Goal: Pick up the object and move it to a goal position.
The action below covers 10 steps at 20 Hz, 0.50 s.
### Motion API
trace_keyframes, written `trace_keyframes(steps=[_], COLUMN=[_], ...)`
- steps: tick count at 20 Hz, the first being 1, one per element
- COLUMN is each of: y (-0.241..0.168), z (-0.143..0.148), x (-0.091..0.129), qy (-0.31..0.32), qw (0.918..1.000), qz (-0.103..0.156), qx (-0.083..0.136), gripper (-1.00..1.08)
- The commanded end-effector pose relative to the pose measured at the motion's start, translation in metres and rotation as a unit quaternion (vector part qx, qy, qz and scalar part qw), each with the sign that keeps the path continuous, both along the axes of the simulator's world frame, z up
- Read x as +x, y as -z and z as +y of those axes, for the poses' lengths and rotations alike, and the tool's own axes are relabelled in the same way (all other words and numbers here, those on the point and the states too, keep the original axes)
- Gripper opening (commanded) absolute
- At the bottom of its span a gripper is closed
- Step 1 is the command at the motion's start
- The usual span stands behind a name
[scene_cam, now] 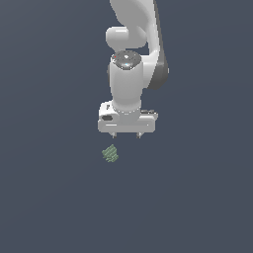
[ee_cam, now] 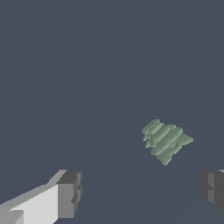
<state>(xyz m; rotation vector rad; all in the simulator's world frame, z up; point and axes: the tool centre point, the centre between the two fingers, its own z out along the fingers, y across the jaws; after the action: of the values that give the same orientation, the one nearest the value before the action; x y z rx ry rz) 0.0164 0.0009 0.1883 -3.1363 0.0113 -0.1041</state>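
Object [scene_cam: 110,153] sits on the table [scene_cam: 44,197], below and a bit toward the exterior view's left of the tool [scene_cam: 126,135], near it but not touching. Tool hangs over the table w/ jaws wide apart and empty; in the wrist view both fingertips [ee_cam: 70,192] flank a big gap, and the object [ee_cam: 166,141] lies ahead of that gap, not between the tips.

Step in hand, as I judge it: approach before the grasp. To do it well: shift the tool sideways until the object is centred between the tips, keep jaws wide, then go straight down; don't close early. Lump is tiny vs the tool, so a small offset could nudge it away. Turning the wrist so the pads meet its flatter sides prob helps.

Looks: pale green, ridged, layered in thin slabs, blocky, irregular outline, slightly skewed to the fingers' line. No goal marker seen.
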Motion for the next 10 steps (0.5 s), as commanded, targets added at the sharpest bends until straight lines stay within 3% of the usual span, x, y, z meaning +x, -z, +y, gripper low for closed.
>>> trace_keyframes(steps=[1,10], y=[0.0,-0.009], z=[0.0,-0.01], x=[0.0,0.001], qy=[0.0,0.03], qw=[1.0,0.9995], qz=[0.0,-0.005], qx=[0.0,0.006], gripper=[1.0,1.0])
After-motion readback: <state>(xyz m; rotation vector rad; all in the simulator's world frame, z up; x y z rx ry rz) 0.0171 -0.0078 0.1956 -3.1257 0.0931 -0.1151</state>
